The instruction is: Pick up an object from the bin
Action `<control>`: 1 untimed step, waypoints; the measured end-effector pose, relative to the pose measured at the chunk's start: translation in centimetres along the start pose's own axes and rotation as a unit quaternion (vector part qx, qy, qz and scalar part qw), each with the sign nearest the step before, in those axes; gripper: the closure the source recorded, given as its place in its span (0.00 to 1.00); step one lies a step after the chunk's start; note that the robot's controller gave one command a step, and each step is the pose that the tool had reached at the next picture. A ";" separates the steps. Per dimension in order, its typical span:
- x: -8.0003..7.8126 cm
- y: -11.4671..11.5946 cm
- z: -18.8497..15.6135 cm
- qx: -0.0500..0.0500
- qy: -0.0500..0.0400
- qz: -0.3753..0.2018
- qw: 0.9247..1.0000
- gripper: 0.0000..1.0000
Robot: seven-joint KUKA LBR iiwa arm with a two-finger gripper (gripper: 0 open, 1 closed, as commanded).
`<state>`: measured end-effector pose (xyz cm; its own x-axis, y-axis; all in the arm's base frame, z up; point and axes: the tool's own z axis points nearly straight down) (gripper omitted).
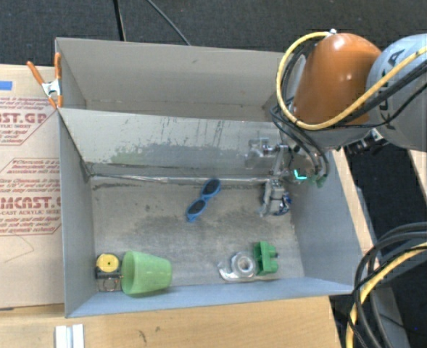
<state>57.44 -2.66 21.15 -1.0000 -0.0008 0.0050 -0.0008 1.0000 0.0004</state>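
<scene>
My gripper [275, 203] hangs at the right side of the bin, close to the right wall, its fingertips low at a small blue object. A pair of small blue sunglasses [202, 199] lies on the floor to its left, well apart from the fingers. Below the gripper, near the front wall, rests a clear tape dispenser with a green block [251, 262] beside it.
A green plastic cup [146, 272] lies on its side in the front left corner, with a small yellow and black tape measure [107, 267] beside it. The arm with its orange cover and yellow cables overhangs the bin's right rim.
</scene>
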 end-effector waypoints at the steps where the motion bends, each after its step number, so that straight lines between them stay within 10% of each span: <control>1: -0.6 6.8 6.3 -0.001 -0.001 -0.149 0.989 0.00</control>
<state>57.95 4.17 14.82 -0.9552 -0.2960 0.0015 -0.2960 0.9552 0.0031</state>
